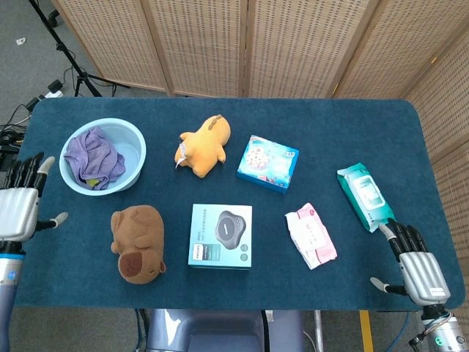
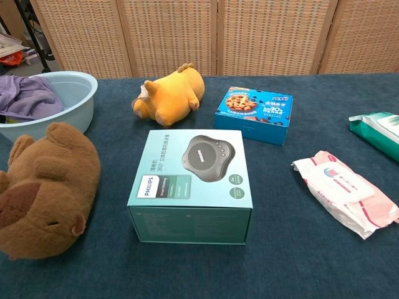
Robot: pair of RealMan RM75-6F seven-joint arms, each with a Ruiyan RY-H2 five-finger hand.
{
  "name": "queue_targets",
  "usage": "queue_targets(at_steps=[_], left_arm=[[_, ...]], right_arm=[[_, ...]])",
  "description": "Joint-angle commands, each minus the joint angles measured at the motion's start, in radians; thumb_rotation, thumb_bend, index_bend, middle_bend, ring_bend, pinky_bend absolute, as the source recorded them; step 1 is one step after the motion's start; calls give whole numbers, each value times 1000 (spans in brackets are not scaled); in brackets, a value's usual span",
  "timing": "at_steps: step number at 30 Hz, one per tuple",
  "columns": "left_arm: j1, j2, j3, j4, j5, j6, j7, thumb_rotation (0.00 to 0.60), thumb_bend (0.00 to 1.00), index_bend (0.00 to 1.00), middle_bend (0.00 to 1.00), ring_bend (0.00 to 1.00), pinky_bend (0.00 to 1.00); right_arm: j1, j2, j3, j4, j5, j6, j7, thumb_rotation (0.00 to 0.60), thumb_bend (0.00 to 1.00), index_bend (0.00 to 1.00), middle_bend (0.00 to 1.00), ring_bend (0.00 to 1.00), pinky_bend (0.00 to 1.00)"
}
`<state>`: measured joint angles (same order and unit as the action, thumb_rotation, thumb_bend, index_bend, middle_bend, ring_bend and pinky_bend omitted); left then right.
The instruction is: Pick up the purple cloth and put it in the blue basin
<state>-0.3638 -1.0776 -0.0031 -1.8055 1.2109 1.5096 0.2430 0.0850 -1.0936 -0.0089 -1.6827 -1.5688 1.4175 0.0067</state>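
Observation:
The purple cloth [image 1: 93, 156] lies crumpled inside the light blue basin [image 1: 134, 138] at the table's far left; the chest view shows the cloth [image 2: 28, 96] heaped in the basin [image 2: 78, 99] too. My left hand [image 1: 18, 209] hovers at the table's left edge, below and left of the basin, fingers spread and empty. My right hand [image 1: 419, 268] hovers at the front right corner, fingers apart, holding nothing. Neither hand shows in the chest view.
A brown plush [image 1: 138, 243], a teal Philips box [image 1: 221, 235], an orange plush [image 1: 202, 145], a blue cookie box [image 1: 267, 163], a pink wipes pack [image 1: 311, 235] and a green wipes pack [image 1: 365, 196] lie across the dark blue table [image 1: 330, 125].

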Motion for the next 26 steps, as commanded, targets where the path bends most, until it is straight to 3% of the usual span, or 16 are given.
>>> queue_targets(at_steps=[1, 10, 15, 26], left_arm=[[71, -63, 52, 2, 61, 73, 40, 600, 0, 0, 0, 0, 0], [201, -170, 100, 86, 172, 208, 52, 600, 0, 0, 0, 0, 0], [225, -186, 109, 137, 178, 172, 17, 600, 0, 0, 0, 0, 0], [250, -171, 67, 139, 183, 141, 2, 600, 0, 0, 0, 0, 0]], right_arm=[[0, -1, 1, 0, 1, 1, -2, 600, 0, 28, 0, 0, 0], [-3, -17, 7, 17, -10, 23, -4, 600, 0, 28, 0, 0, 0], [-2, -18, 9, 18, -2, 19, -3, 600, 0, 28, 0, 0, 0], [12, -22, 7, 13, 3, -10, -14, 600, 0, 28, 0, 0, 0]])
